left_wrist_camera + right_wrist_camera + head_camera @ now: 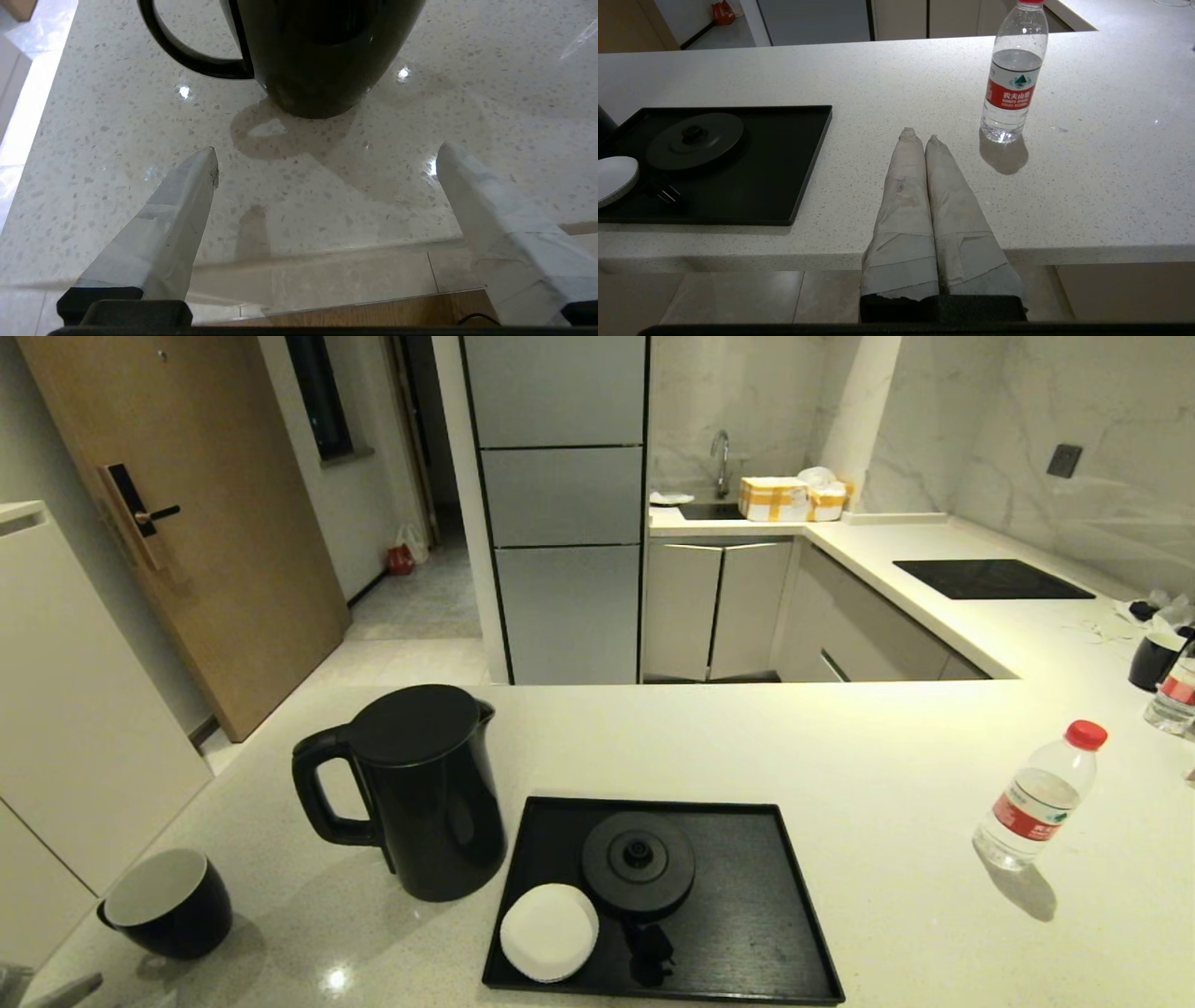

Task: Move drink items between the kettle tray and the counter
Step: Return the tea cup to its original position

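A wooden door (177,523) with a black handle lock (135,509) stands at far left, beside pale floor tiles (411,616) running into a corridor. Tall grey cabinet panels (560,504) rise at centre. Right of them, a sink with a tap (720,462) sits under marble walls (980,429). A wall socket (1064,459) is mounted above a cooktop (990,579). A yellow-taped box (773,497) rests by the sink.

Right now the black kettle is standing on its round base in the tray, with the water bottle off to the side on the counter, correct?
Not quite. The head view shows the kettle standing on the counter, just left of the tray. The round base sits bare in the tray. The water bottle is indeed on the counter to the side.
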